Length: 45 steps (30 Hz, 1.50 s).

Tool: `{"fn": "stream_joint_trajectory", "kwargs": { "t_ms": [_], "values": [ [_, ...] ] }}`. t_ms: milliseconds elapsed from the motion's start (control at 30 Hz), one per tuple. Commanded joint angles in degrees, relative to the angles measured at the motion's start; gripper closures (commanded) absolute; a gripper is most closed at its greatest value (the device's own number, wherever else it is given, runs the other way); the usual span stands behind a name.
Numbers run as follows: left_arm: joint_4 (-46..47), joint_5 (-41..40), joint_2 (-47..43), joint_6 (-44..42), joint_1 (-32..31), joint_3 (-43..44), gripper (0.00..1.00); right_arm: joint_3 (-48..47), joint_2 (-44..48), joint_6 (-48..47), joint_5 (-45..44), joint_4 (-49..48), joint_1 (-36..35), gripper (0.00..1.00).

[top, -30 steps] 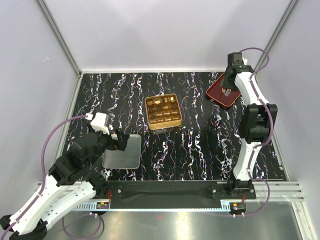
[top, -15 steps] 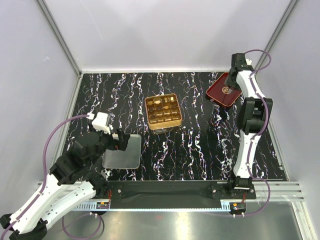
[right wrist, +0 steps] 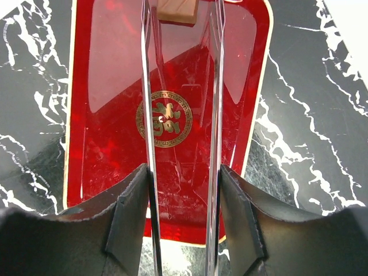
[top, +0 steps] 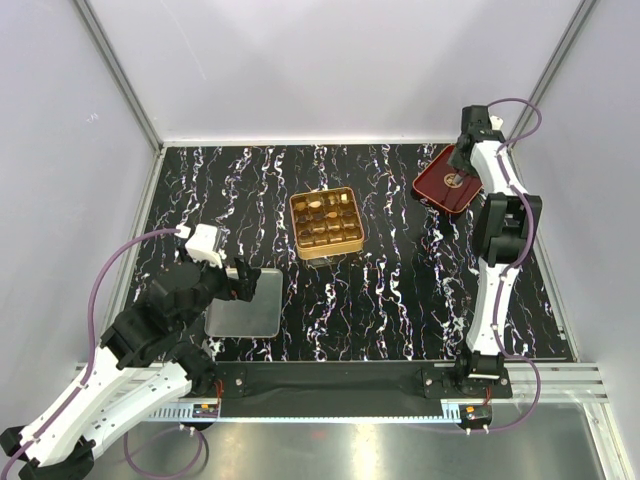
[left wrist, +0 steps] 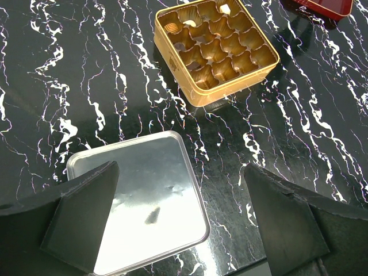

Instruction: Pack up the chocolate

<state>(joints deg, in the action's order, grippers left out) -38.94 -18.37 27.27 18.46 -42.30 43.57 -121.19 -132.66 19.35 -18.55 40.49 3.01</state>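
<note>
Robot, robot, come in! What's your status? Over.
Left hand open over silver lid. Right hand open, straddling tan chocolate on red tray. Path to gold tin looks open.

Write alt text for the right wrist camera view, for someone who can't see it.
A tan square chocolate sits between the right gripper's parted clear fingertips, at the far end of a dark red tray with a gold emblem, on a black marbled table.

Black marbled tabletop (top: 400,300); pale walls (top: 330,70)
</note>
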Motion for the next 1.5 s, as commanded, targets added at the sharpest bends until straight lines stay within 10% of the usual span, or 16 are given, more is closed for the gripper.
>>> {"fn": "stream_joint_trajectory", "kwargs": {
  "t_ms": [0, 600, 1467],
  "values": [
    [2.64, 0.27, 0.07, -0.44, -0.32, 0.20, 0.01, -2.39, -0.84, 1.12, -1.58, -1.73, -0.28, 0.44],
    [2.55, 0.09, -0.02, -0.44, -0.23, 0.11, 0.01, -3.80, -0.32, -0.37, 0.53, 1.34, -0.63, 0.57],
    [2.11, -1.67, -0.28, -0.09, -0.23, 0.28, 0.01, 23.71, 30.88, -5.82, 8.43, 2.84, -12.83, 0.59]
  ]
}}
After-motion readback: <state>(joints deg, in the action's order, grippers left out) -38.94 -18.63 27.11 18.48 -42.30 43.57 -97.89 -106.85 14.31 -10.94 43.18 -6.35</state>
